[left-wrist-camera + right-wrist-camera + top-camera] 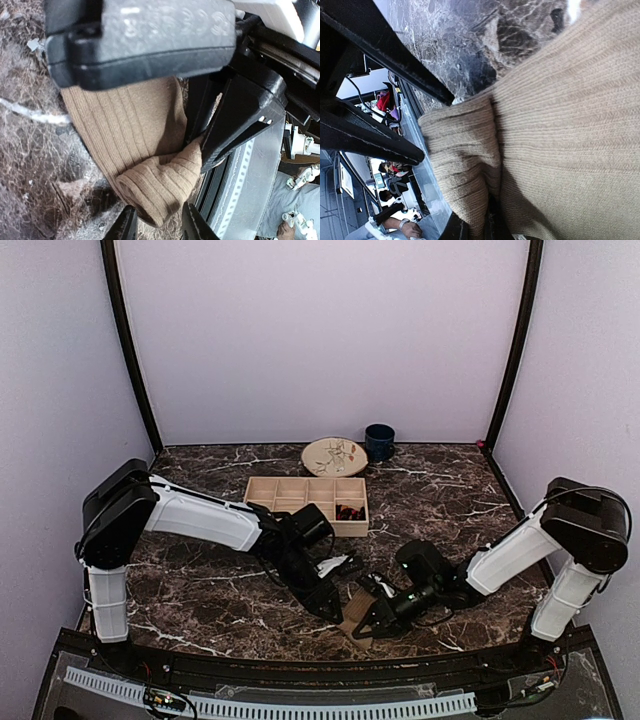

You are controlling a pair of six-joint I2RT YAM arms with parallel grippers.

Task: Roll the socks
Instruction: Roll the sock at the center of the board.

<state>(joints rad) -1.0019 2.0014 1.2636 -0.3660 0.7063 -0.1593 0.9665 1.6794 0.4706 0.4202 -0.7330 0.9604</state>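
A tan ribbed sock lies on the marble table close to the front edge, its near end folded over. In the left wrist view the sock runs under the gripper, and the folded end sits between my left gripper's spread fingers. My left gripper is open. My right gripper is shut on a fold of the sock, pinched low in the right wrist view. Its black finger shows holding the fold's corner.
A wooden compartment tray with small dark and red items stands behind the arms. A patterned plate and a dark blue cup stand at the back wall. The table's front edge and rail lie right beside the sock.
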